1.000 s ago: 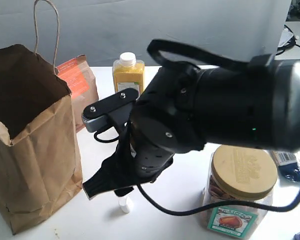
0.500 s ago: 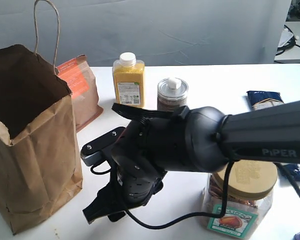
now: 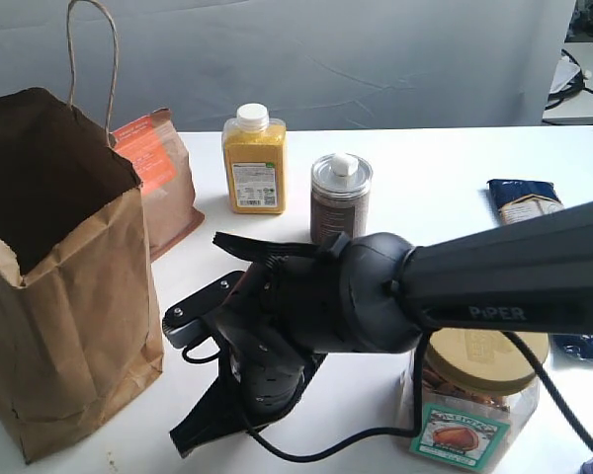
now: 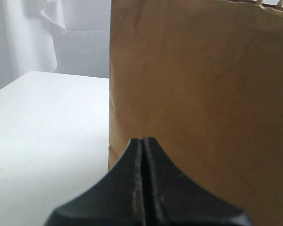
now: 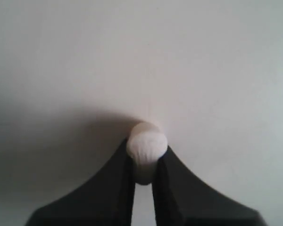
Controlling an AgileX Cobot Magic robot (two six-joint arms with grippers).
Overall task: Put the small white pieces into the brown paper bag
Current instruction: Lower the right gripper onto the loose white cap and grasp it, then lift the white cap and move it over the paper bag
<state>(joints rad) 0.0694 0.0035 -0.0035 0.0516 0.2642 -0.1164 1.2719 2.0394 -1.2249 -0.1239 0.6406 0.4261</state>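
One small white piece (image 5: 147,142) is pinched between the black fingers of my right gripper (image 5: 146,146), just over the white table. In the exterior view the right arm reaches across from the right. Its gripper (image 3: 190,436) points down near the table's front edge, right of the brown paper bag (image 3: 69,296), and hides the piece. One other white piece shows, on top of the metal tin. My left gripper (image 4: 143,140) is shut and empty, close to the bag's brown side wall (image 4: 203,94). The bag stands upright and open at the top.
Behind the bag leans a brown pouch with an orange label (image 3: 158,168). A yellow bottle with a white cap (image 3: 254,158) and a metal tin (image 3: 340,188) stand at the back. A jar with a tan lid (image 3: 479,385) stands front right, a blue packet (image 3: 522,197) farther right.
The right arm has dropped lower and away from the camera. The white piece that lay on the table below the gripper a second ago is now covered by it.
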